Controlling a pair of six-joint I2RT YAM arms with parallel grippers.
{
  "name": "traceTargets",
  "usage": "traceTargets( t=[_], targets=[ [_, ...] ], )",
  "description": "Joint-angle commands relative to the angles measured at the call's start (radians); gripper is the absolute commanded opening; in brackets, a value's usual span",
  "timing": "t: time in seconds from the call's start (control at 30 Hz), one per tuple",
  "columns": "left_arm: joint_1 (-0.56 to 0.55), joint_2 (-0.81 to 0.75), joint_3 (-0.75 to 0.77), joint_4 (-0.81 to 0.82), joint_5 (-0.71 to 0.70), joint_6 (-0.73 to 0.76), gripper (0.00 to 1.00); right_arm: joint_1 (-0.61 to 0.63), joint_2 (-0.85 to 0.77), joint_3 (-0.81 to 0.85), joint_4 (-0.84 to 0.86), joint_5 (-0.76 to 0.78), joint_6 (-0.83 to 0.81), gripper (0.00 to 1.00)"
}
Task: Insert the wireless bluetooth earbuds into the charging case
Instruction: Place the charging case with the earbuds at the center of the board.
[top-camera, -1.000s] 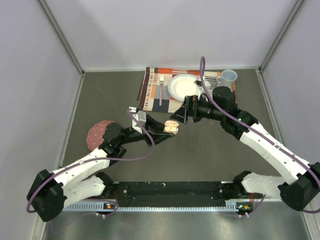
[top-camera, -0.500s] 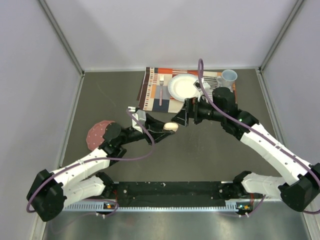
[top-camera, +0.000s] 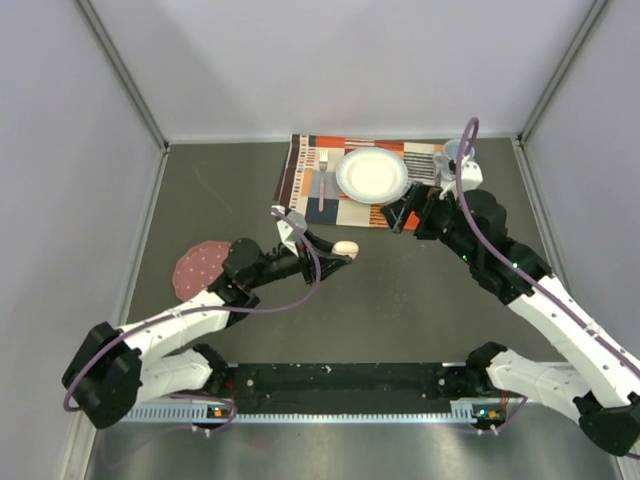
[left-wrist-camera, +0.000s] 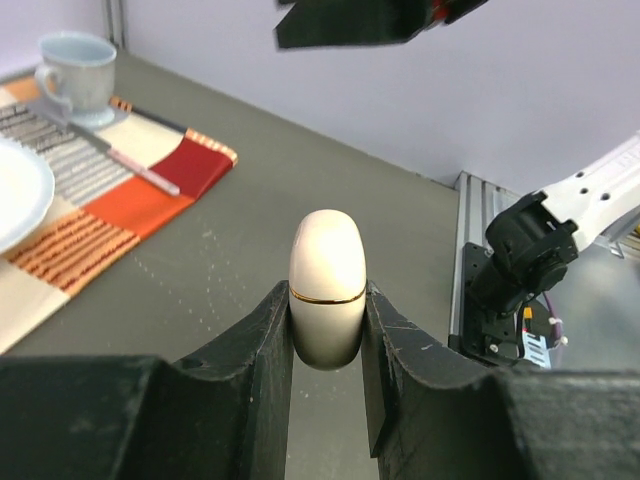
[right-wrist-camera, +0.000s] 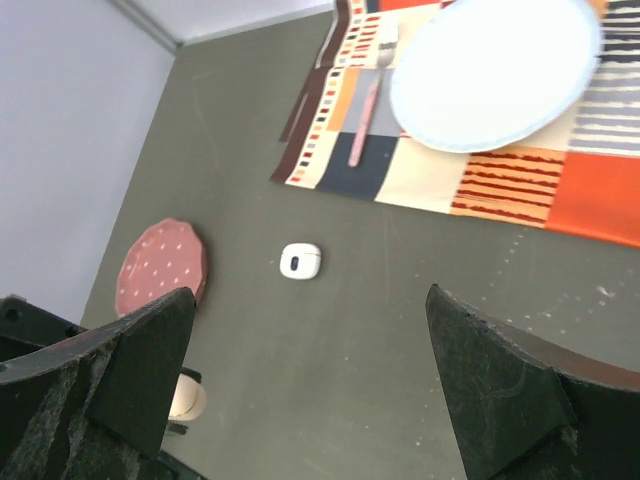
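Note:
My left gripper (top-camera: 338, 253) is shut on a cream oval charging case (top-camera: 346, 247) and holds it above the table at mid-table. In the left wrist view the case (left-wrist-camera: 326, 250) stands upright between the fingers (left-wrist-camera: 262, 340), its lid closed on a thin gold seam. No earbuds show in any view. My right gripper (top-camera: 398, 216) is open and empty, above the placemat's near edge to the right of the case. In the right wrist view its jaws stand wide apart and the cream case (right-wrist-camera: 187, 397) shows at the lower left.
A striped placemat (top-camera: 310, 200) at the back holds a white plate (top-camera: 372, 174), a fork (top-camera: 322, 180) and a cup (top-camera: 458, 153). A maroon dotted pad (top-camera: 200, 266) lies at the left. A small white case (right-wrist-camera: 301, 260) lies on the table.
The cream case was open a second ago and its lid is now closed. My right gripper has drawn back to the right, away from the case. My left gripper has shifted slightly back-right.

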Motion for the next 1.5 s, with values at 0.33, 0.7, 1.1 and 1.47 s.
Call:
traceTargets(
  t=[0.33,0.7,1.1,1.47],
  targets=[
    [-0.003,0.315,0.03,0.224,-0.046,-0.267,0.0,-0.083,-0.072,-0.05,0.005,0.063,0.058,0.99],
    [-0.011,0.559,0.063,0.316,-0.122,-0.446,0.0,-0.123,-0.089,-0.066,0.005,0.014,0.058,0.99],
    [-0.014,0.733,0.077,0.404,-0.173,-0.597,0.0,-0.132,-0.078,-0.063,0.004,-0.001,0.056,0.99],
    [-0.02,0.768,0.07,0.376,-0.25,-0.643,0.04,-0.135,-0.069,-0.059,0.012,-0.026,0.069,0.99]
  ],
)
